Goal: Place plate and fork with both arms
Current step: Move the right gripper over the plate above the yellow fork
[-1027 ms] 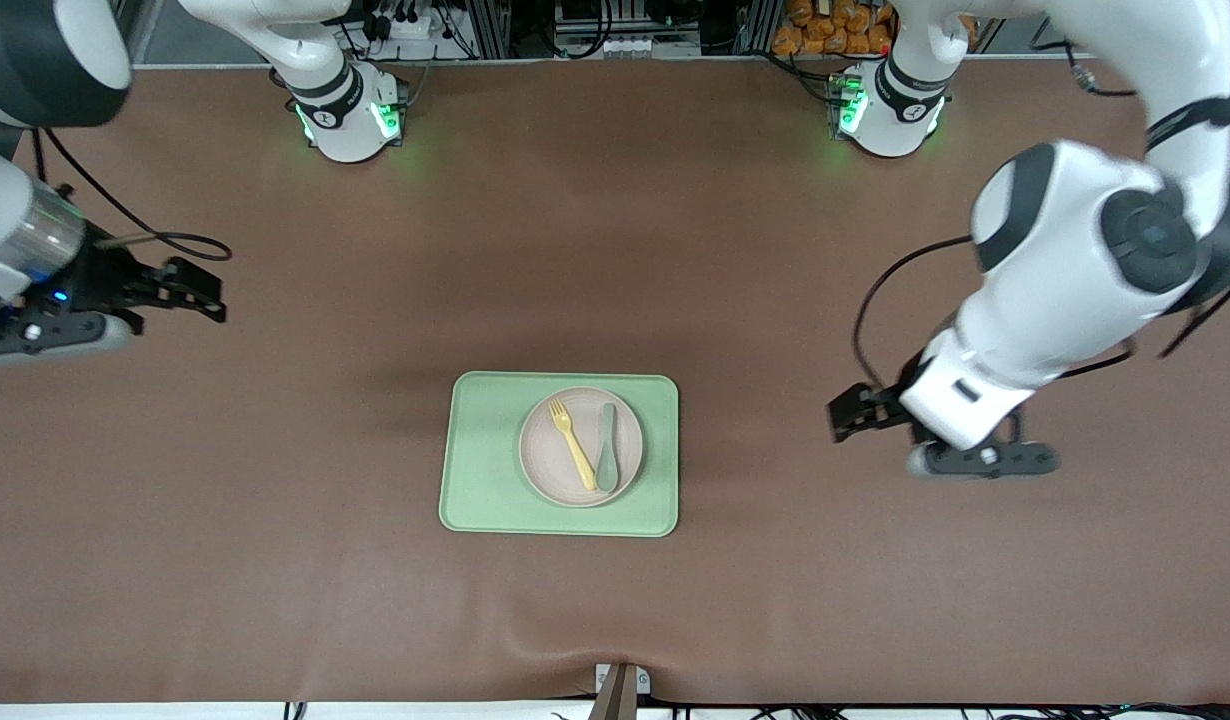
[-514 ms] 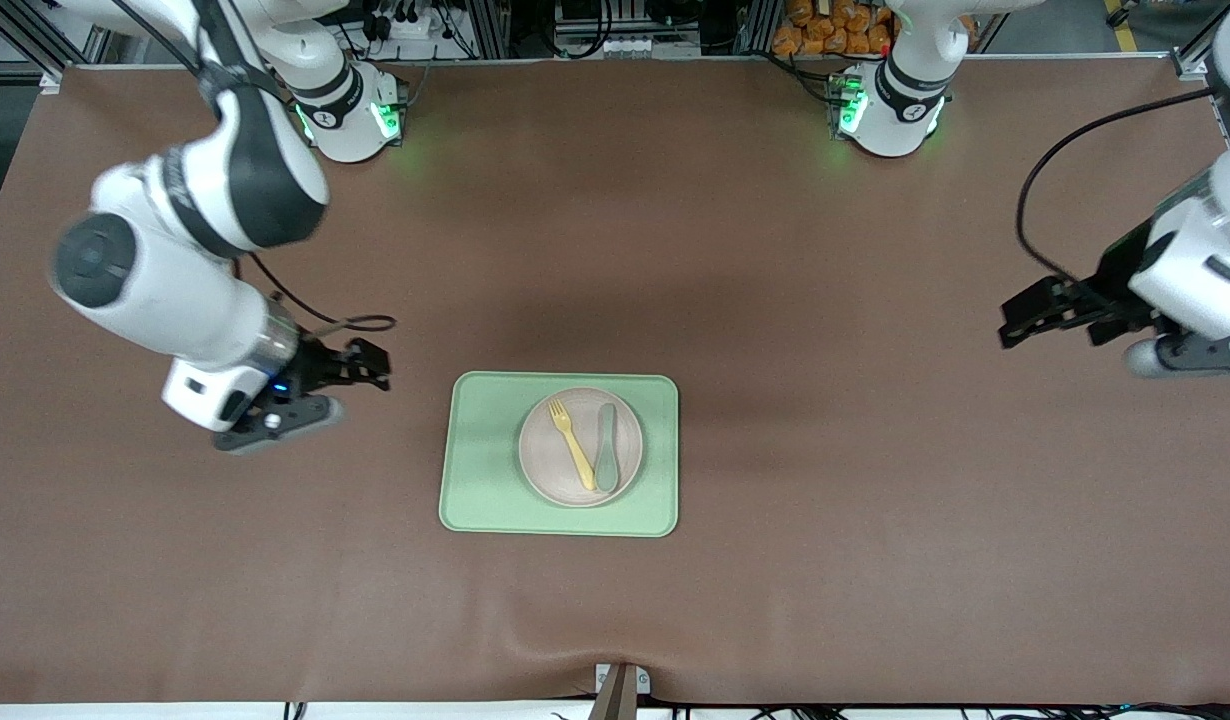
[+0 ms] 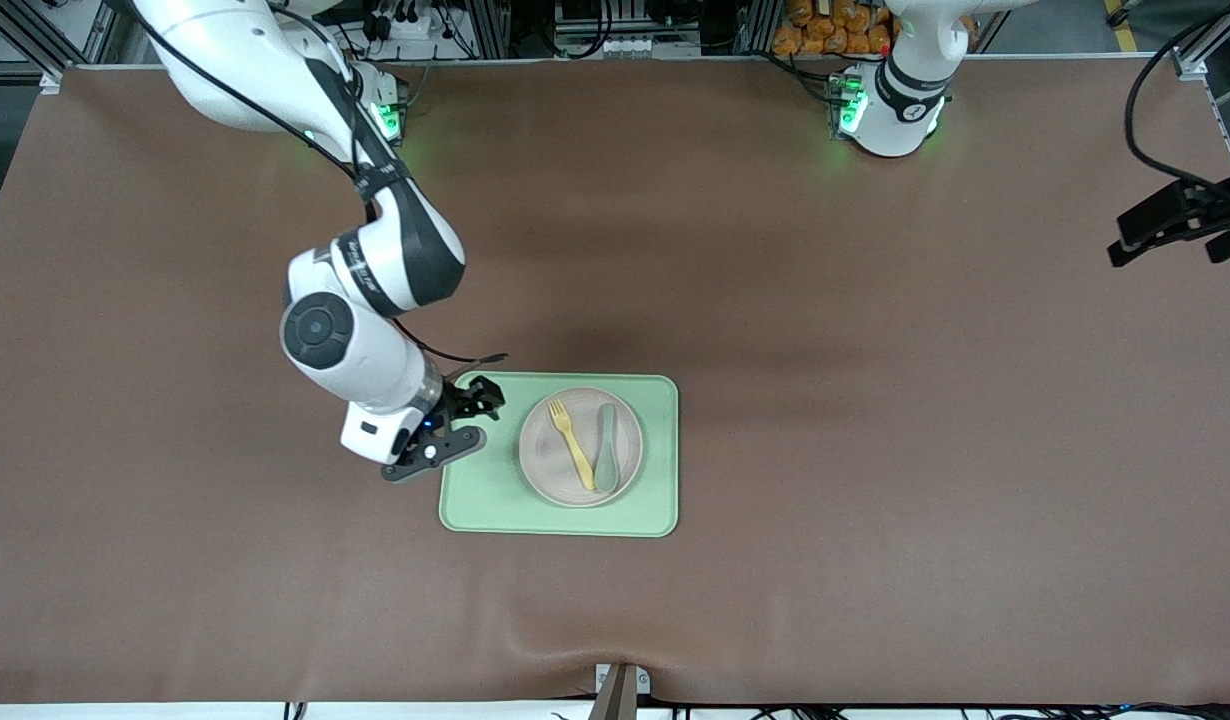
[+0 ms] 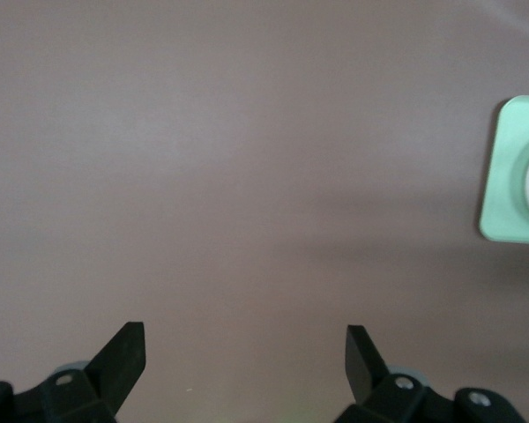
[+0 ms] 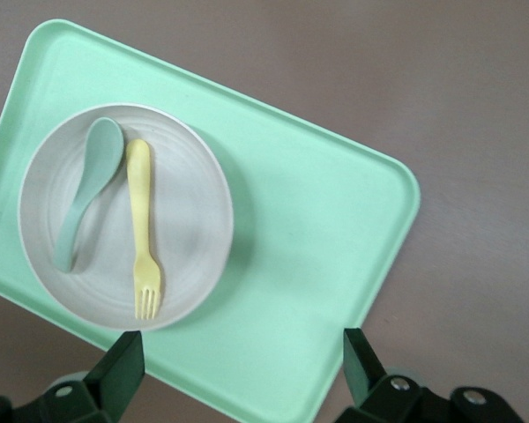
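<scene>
The off-white plate sits on the light-green tray in the middle of the table. The pale-yellow fork lies on the plate beside a grey-green spoon. My right gripper is open and empty, over the tray's corner toward the right arm's end. Its wrist view shows the gripper over the tray, with the plate, fork and spoon. My left gripper is open and empty, high over the left arm's end of the table, open in its own view.
Brown table mat all around the tray. The left wrist view shows bare mat and a corner of the tray. Both green-lit arm bases stand along the table's edge farthest from the front camera.
My right arm has swung in from its end of the table to the tray's corner. My left arm has pulled away from the tray toward its own end. Plate, fork and spoon have not moved.
</scene>
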Available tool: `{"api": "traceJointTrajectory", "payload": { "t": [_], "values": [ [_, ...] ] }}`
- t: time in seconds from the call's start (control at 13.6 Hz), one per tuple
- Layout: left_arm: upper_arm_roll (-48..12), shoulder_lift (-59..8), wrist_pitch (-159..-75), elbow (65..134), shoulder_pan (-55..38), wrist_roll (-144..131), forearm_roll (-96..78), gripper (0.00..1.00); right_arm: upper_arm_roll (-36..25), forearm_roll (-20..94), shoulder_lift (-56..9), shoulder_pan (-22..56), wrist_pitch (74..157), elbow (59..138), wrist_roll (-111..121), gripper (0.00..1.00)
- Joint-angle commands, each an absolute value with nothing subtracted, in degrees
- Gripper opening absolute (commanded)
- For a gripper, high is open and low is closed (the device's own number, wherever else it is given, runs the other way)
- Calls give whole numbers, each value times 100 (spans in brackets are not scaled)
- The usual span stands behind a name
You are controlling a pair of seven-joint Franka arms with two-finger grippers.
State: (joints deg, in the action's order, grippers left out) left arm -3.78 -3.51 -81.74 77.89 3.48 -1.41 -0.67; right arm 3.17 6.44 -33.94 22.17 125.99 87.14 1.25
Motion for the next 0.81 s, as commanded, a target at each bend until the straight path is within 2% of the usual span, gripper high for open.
{"api": "traceJointTrajectory", "payload": {
  "t": [0.0,0.29,0.51,0.59,0.73],
  "values": [
    [-35,44,-8191,8323,-86,53,-35,100,255,633,-3989,2478,12699,7999,-271,100],
    [-202,44,-8147,8323,-220,-114,-61,100,220,607,-4516,2777,12902,7489,-378,94],
    [-193,35,-8165,8288,-185,-105,-228,100,220,449,-4772,2856,13262,7427,-387,86],
    [-193,44,-8165,8279,-176,-105,-220,100,220,431,-4842,2883,13324,7427,-422,81],
    [-202,18,-8156,8279,-211,-158,-141,100,211,309,-5018,2987,13490,7409,-623,77]
  ]
}}
